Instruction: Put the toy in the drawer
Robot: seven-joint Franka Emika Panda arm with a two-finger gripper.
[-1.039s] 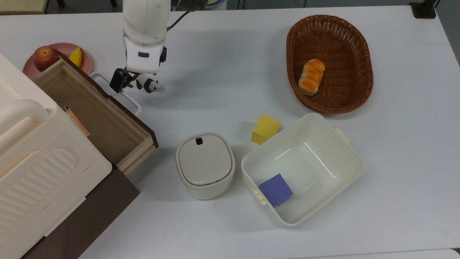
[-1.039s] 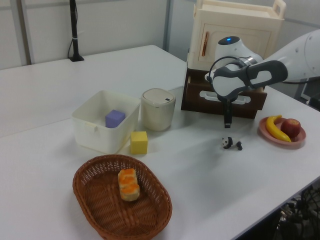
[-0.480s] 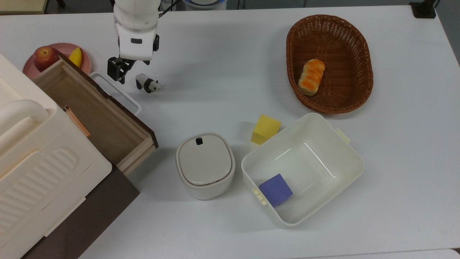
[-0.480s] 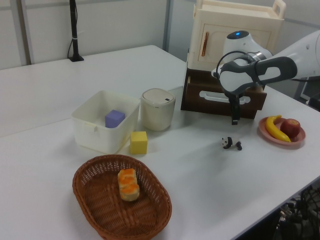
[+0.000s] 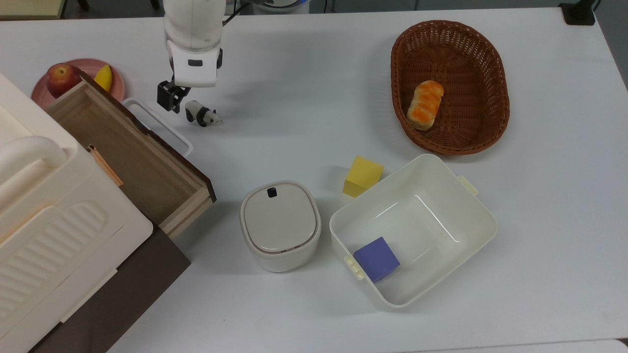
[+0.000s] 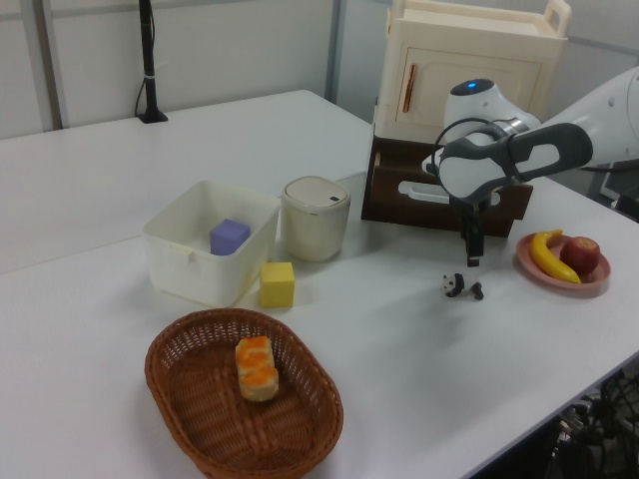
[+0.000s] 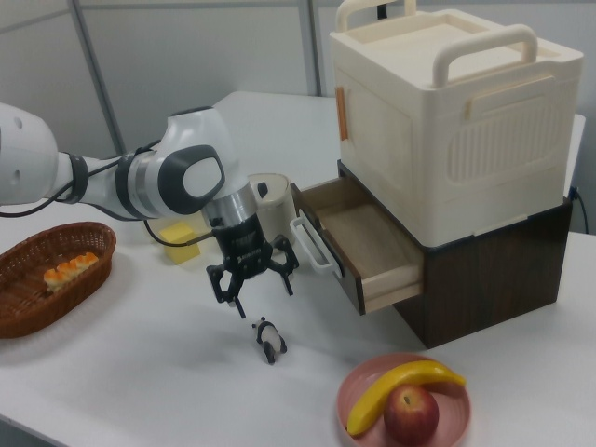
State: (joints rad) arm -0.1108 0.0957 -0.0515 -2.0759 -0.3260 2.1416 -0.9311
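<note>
While the panda figurine [image 7: 269, 338] stood on the white table [image 5: 304, 88] near the open drawer [image 7: 372, 244], the gripper [image 7: 251, 276] hung just above it with fingers [image 7: 226, 287] spread apart, empty; in the top view the panda lay just right of the fingers.
</note>
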